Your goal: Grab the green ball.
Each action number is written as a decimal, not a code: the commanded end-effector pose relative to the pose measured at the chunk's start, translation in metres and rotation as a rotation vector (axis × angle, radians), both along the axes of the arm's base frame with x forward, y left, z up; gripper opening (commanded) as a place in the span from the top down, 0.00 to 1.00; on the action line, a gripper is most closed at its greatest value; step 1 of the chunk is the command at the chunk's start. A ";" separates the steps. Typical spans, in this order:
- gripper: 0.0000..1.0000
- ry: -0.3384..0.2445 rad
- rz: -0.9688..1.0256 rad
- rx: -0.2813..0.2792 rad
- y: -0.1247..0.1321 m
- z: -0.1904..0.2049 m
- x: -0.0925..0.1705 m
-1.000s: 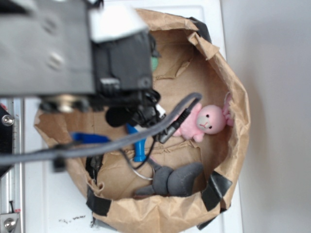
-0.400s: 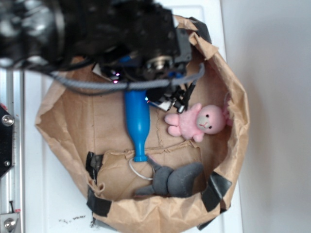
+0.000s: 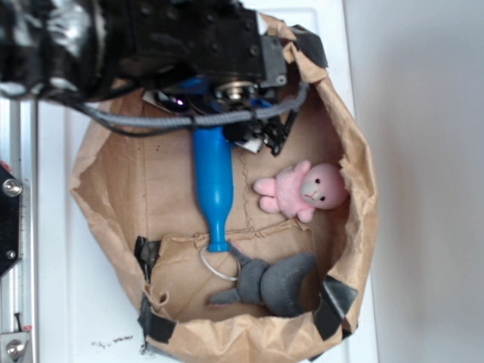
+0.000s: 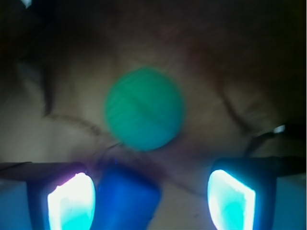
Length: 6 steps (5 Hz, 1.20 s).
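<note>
The green ball (image 4: 144, 108) shows only in the wrist view, round and ribbed, lying on brown paper ahead of my gripper (image 4: 151, 199). The two fingertips (image 4: 71, 201) glow cyan and stand wide apart, so the gripper is open and empty. The wide end of the blue bottle-shaped toy (image 4: 125, 199) lies between the jaws, nearer the left one. In the exterior view the arm (image 3: 151, 45) covers the top of the paper bag (image 3: 98, 197) and hides the ball; the blue bottle (image 3: 212, 185) sticks out below it.
Inside the bag lie a pink plush toy (image 3: 302, 189) at the right and a grey plush toy (image 3: 268, 280) with a metal ring (image 3: 215, 266) at the bottom. Black tape patches hold the bag's rim. A white surface surrounds the bag.
The arm moved up to the bag's top, uncovering the blue bottle. The bag's sides have shifted slightly inward and the pink plush slightly left since the last frame.
</note>
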<state>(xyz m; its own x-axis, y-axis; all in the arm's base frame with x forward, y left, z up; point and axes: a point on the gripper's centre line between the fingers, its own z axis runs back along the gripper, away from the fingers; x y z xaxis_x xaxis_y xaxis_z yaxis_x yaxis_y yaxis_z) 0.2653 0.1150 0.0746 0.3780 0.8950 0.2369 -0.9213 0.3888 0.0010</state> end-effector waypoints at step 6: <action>1.00 -0.030 0.033 0.206 0.003 -0.007 0.038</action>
<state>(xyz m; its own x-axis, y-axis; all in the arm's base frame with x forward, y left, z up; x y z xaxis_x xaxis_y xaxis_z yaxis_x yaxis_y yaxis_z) 0.3051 0.1168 0.0476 0.3419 0.8517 0.3972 -0.9377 0.3369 0.0848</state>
